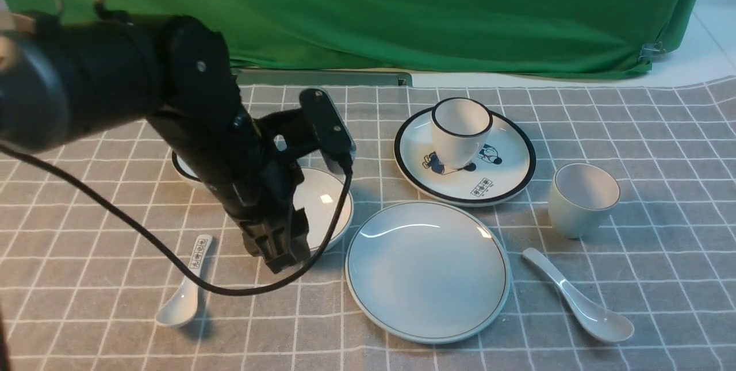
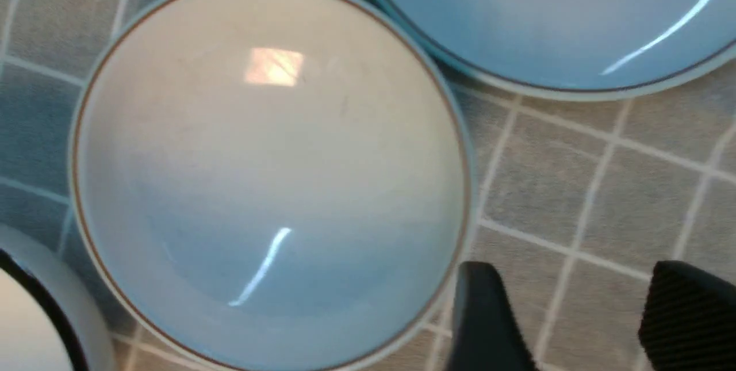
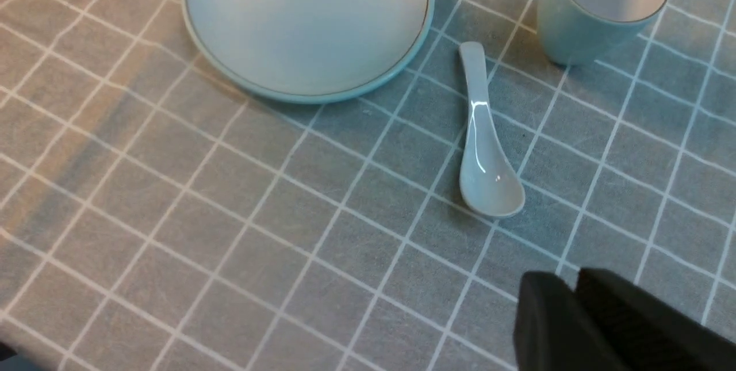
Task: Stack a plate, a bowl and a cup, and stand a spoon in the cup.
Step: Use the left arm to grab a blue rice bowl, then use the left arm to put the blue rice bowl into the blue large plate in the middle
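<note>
The left gripper (image 2: 572,282) hangs over the near edge of the bowl (image 2: 270,169) with its jaws spread wide and nothing between them but checked tablecloth (image 1: 632,129). In the left wrist view one finger sits just at the bowl's rim and the other stands clear outside it. Whether that finger is over the rim or just outside it cannot be told. The bowl rests on the cloth on the robot's left, just beside the plate (image 1: 428,270), which lies empty at the middle. A grip on the rim would therefore likely call for a short carry toward the robot's right.

The cup (image 1: 582,198) stands upright right of the plate. The spoon (image 1: 578,296) lies near it, handle angled toward the plate and scoop toward the robot's right. Both look nearer the right arm. The right gripper (image 3: 566,290) hovers above bare cloth, well apart from the spoon, jaws nearly together and empty.

In the front view the left arm covers much of the bowl and nearly all of a black-rimmed bowl (image 1: 181,167) behind it. The right arm does not show there.
</note>
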`<state>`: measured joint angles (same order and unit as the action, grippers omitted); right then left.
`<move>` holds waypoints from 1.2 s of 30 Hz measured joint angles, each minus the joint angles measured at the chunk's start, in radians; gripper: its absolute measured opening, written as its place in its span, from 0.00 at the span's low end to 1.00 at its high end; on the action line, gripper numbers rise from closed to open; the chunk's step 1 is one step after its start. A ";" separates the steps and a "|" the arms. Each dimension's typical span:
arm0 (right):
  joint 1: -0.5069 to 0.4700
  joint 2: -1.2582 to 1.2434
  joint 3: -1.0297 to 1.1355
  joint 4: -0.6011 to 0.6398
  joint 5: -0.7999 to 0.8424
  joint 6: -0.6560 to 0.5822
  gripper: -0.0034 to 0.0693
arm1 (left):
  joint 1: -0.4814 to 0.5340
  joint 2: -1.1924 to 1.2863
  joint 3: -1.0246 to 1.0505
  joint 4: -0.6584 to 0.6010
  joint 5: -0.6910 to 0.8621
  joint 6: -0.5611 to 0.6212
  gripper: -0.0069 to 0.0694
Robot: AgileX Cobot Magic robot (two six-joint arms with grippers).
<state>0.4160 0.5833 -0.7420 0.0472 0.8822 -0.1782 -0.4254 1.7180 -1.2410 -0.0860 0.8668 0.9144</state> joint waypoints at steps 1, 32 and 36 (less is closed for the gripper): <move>0.000 0.000 0.000 0.000 0.000 0.000 0.19 | 0.000 0.021 0.000 0.016 -0.020 0.008 0.68; 0.001 0.002 0.000 0.018 0.064 -0.052 0.21 | -0.210 0.007 -0.009 0.100 -0.098 -0.079 0.13; 0.001 0.002 0.000 0.018 0.052 -0.053 0.22 | -0.354 0.029 -0.009 0.107 -0.153 -0.113 0.13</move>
<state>0.4167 0.5852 -0.7420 0.0654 0.9342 -0.2314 -0.7797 1.7472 -1.2498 0.0210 0.7142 0.8019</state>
